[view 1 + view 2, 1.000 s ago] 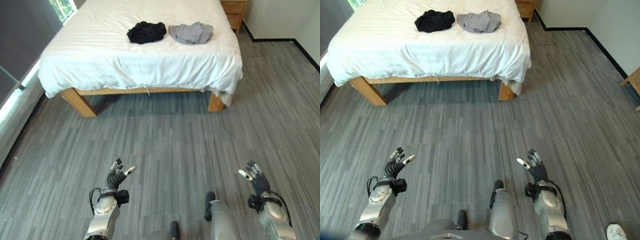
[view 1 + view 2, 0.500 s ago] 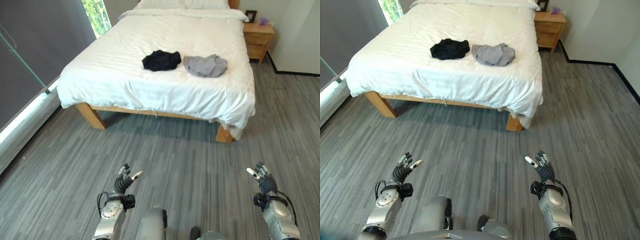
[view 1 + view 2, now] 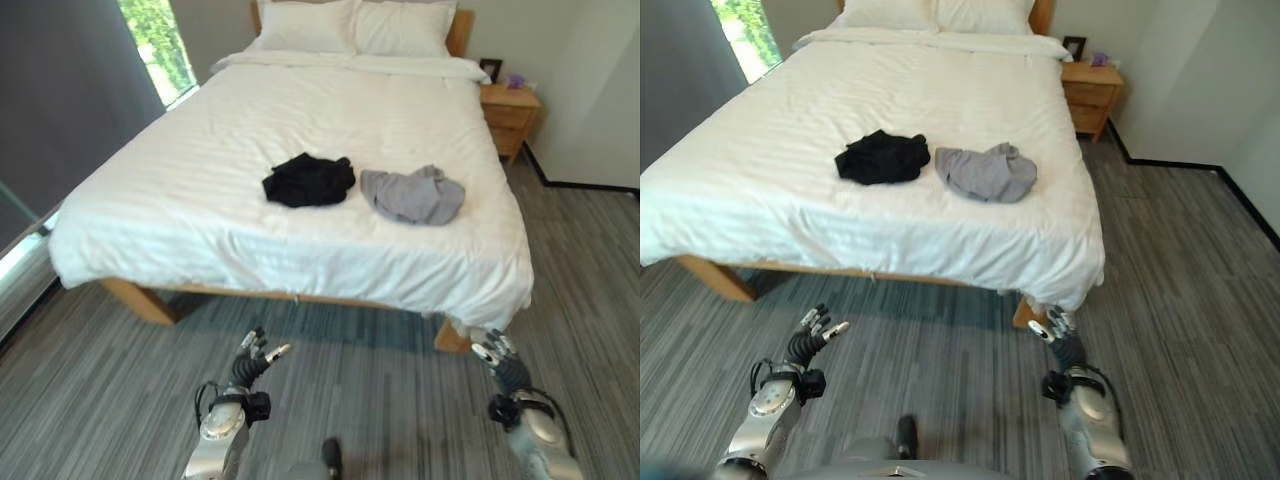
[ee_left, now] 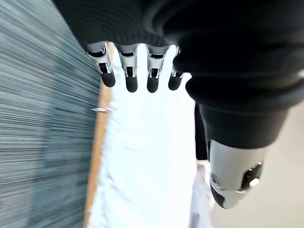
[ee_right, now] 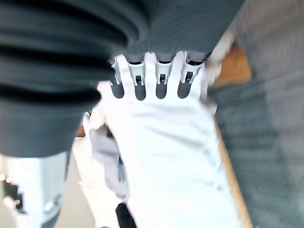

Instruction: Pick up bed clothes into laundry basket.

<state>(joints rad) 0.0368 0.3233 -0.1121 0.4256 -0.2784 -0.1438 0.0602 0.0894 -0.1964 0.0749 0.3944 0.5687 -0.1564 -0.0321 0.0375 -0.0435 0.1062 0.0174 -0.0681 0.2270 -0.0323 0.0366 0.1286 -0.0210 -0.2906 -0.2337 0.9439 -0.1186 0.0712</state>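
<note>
Black garment (image 3: 308, 180) and grey garment (image 3: 413, 195) are seen side by side on the white bed (image 3: 250, 250). Left hand (image 3: 247, 366) and right hand (image 3: 497, 367) are held low over the floor (image 3: 100, 400), fingers spread, nothing gripped.

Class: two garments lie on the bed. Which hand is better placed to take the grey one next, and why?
Probably the right hand: it is open and sits below the grey garment, which lies to the right of the black garment. The left hand, also open, lines up with the black one.
</note>
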